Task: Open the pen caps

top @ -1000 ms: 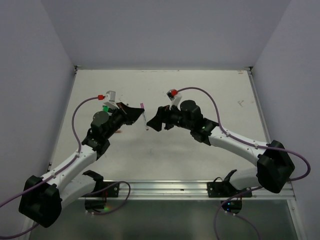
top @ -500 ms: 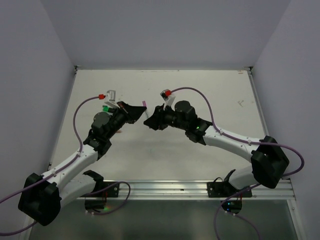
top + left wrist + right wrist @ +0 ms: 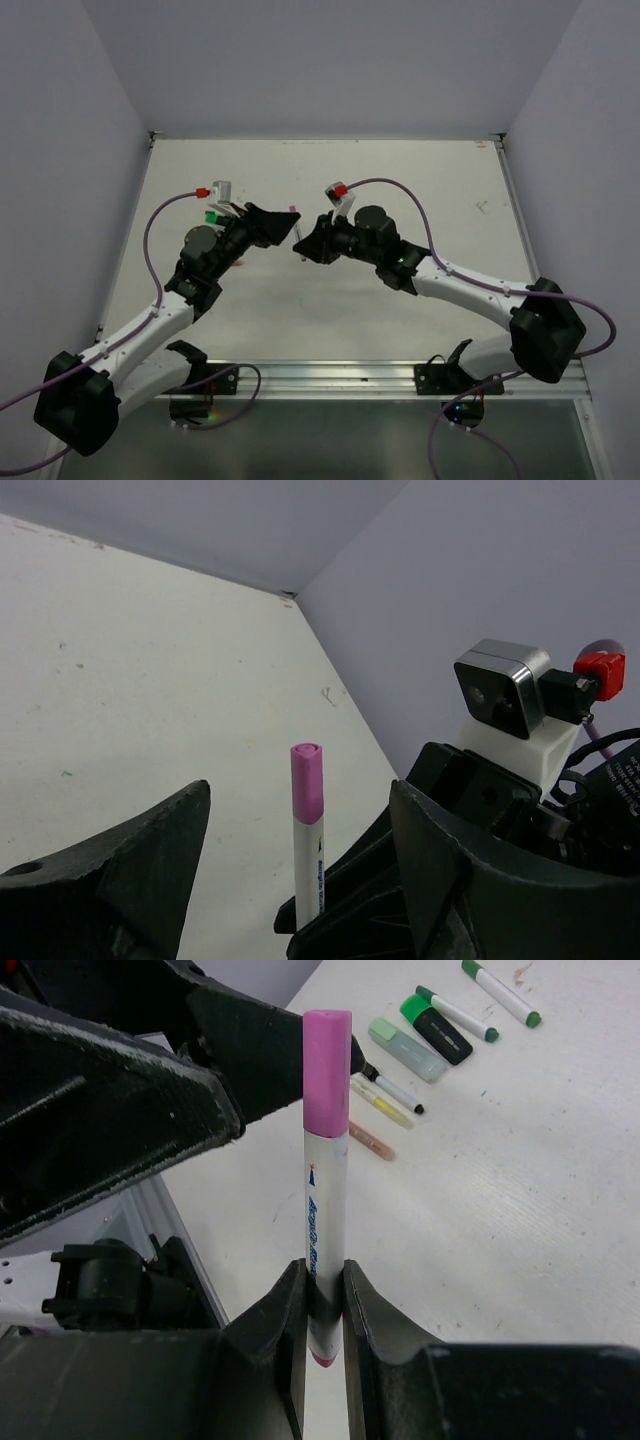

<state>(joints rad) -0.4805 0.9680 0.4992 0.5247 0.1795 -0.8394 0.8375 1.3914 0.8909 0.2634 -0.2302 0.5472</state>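
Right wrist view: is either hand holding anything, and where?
The right hand grips the white pen by its lower barrel, pink cap up; left hand holds nothing.

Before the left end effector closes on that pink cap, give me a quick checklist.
1. Right end effector shut on the pen: ok.
2. Pink cap exposed above that grip: ok.
3. Left end effector open: ok.
4. Cap between the left fingers: ok.
5. Fingers far enough forward to catch the cap: cannot tell.
6. Loose pens on the table out of the way: ok.
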